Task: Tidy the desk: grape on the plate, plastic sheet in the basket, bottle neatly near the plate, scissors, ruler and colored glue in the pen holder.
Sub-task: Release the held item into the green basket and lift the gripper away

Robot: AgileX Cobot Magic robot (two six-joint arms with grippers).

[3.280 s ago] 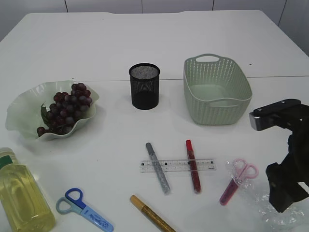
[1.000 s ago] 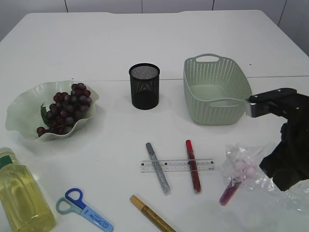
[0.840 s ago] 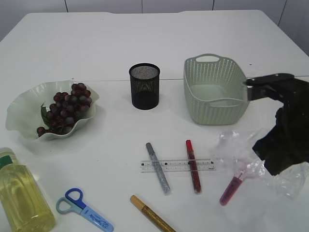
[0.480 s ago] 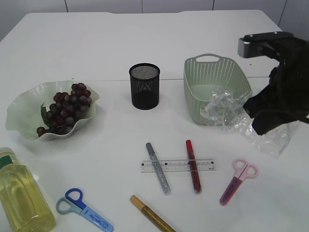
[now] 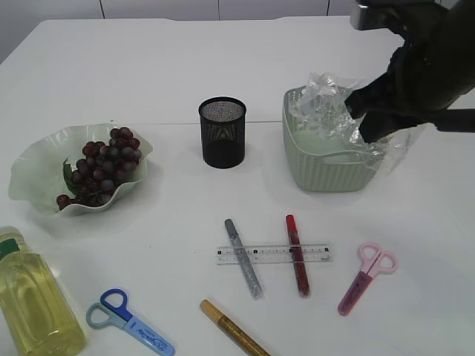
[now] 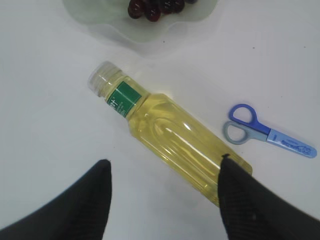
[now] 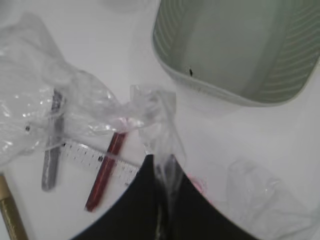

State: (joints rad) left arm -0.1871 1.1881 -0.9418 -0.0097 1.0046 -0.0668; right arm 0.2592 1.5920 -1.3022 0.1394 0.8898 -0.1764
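The right claw is pinched tight on the plastic sheet. It holds the crinkly sheet up in the air, over the green basket. Part of the sheet hangs past the basket's right edge.

The left claw is open wide. It hangs over the bottle and holds nothing. The bottle lies on its side on the white surface, full of yellow liquid, near the front left corner. The blue scissors lie just beside it.

The grapes sit on the wavy plate at the left. The black pen holder stands upright in the middle, between the plate and the basket.

In front, the ruler lies flat. A grey glue stick and a red glue stick lie across it. A gold glue stick lies near the front edge. The pink scissors lie to the right of the ruler.
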